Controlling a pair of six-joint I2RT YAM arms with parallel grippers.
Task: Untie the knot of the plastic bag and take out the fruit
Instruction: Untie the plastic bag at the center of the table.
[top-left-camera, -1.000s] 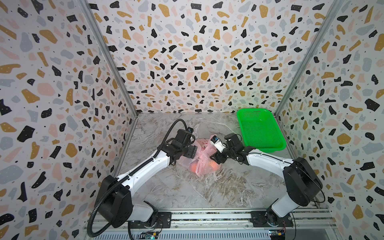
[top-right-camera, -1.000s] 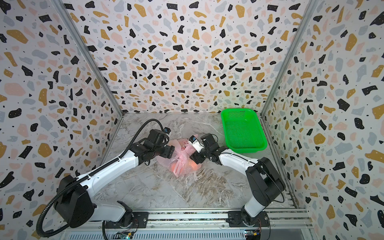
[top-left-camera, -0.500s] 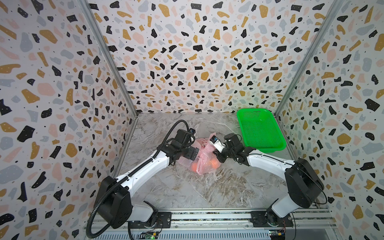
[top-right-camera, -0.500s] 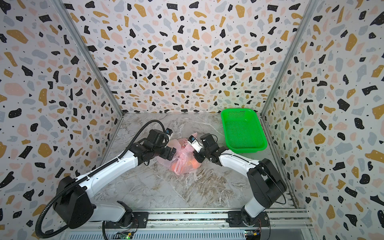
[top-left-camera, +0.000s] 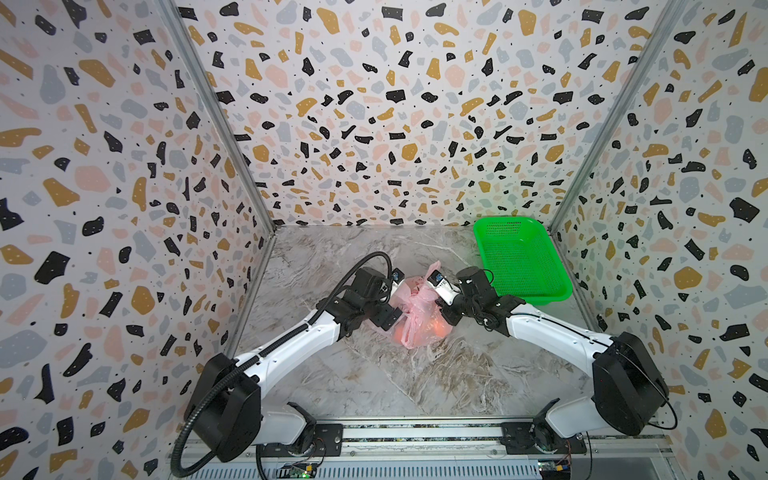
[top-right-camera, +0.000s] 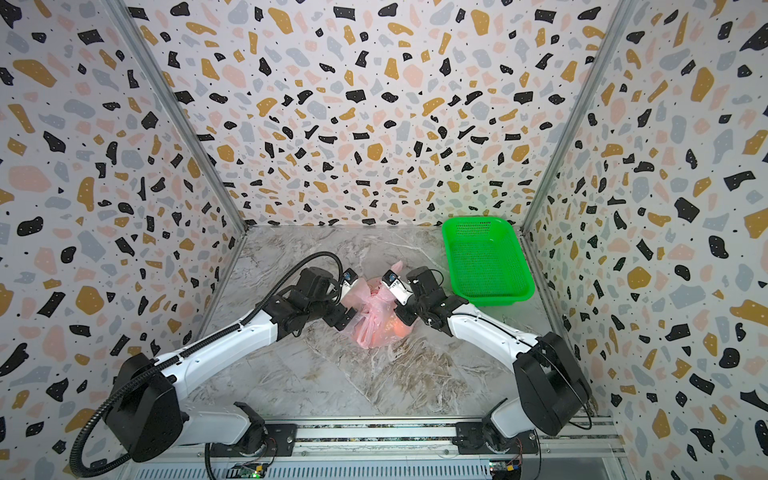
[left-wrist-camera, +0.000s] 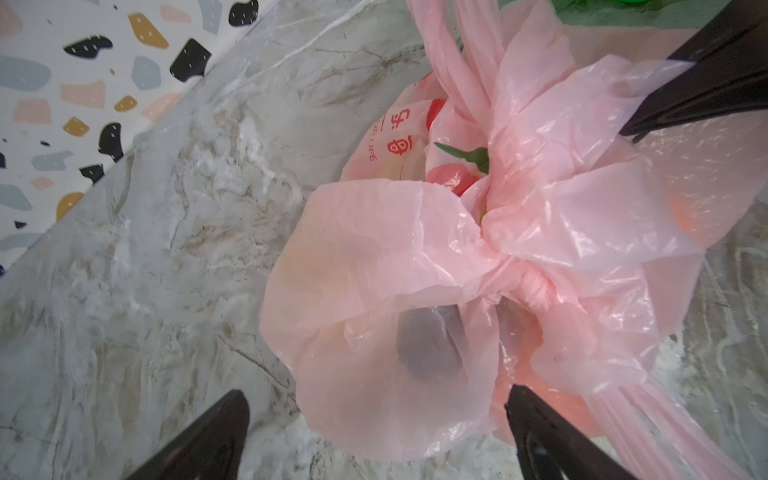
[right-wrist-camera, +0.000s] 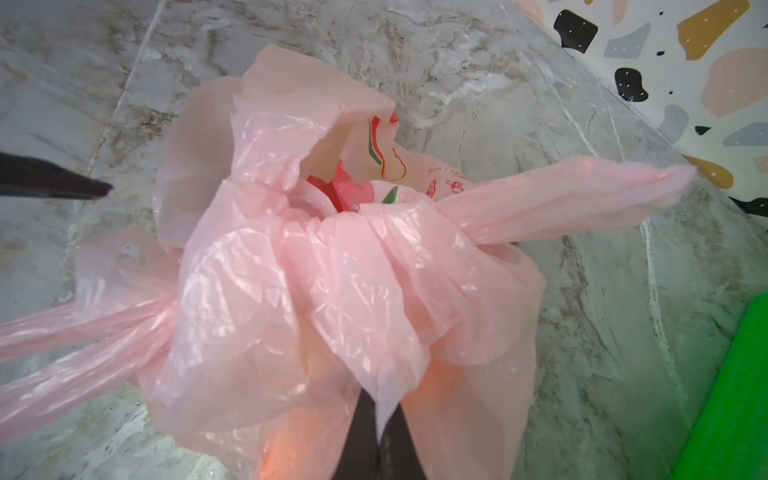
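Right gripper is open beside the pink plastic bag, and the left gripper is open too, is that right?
Not quite: the right gripper is shut, pinching a fold of the plastic bag, as the right wrist view shows. The left gripper is open, as you said.

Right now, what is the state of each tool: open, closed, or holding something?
Left tool: open, close to the plastic bag, gripping nothing.
Right tool: closed, pinching a fold of the plastic bag.
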